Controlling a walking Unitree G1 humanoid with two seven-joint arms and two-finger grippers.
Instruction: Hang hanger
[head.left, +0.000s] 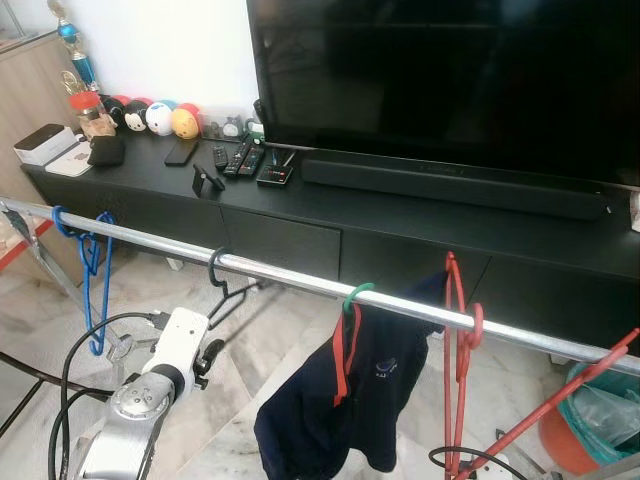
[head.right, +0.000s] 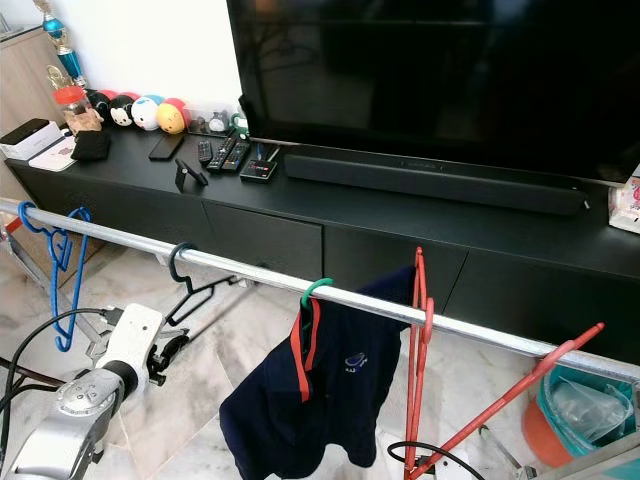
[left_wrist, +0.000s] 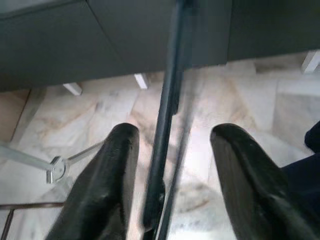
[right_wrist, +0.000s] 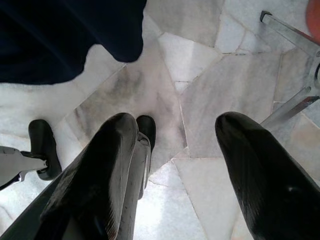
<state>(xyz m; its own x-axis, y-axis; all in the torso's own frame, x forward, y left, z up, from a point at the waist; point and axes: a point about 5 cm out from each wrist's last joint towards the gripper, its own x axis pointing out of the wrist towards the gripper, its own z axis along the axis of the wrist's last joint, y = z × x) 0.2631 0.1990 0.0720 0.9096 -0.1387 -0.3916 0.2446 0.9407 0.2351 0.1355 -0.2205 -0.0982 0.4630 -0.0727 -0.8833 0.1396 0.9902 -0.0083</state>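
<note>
A silver rail (head.left: 290, 272) crosses in front of me. On it hang a blue hanger (head.left: 92, 270), a dark hanger (head.left: 218, 268), a green-hooked hanger carrying a navy shirt (head.left: 370, 390), and a red hanger (head.left: 458, 340). My left arm reaches up from the lower left, its wrist (head.left: 183, 338) just below the dark hanger. In the left wrist view my left gripper (left_wrist: 172, 135) is open, and the dark hanger's bar (left_wrist: 167, 100) runs between the fingers without being pinched. My right gripper (right_wrist: 175, 125) is open and empty over the marble floor, below the shirt's hem (right_wrist: 75, 35).
A black TV cabinet (head.left: 300, 215) with a large TV (head.left: 450, 70), a soundbar, remotes and toys stands close behind the rail. A red rack leg (head.left: 560, 400) and an orange bin (head.left: 590, 420) are at the lower right. Cables trail by my left arm.
</note>
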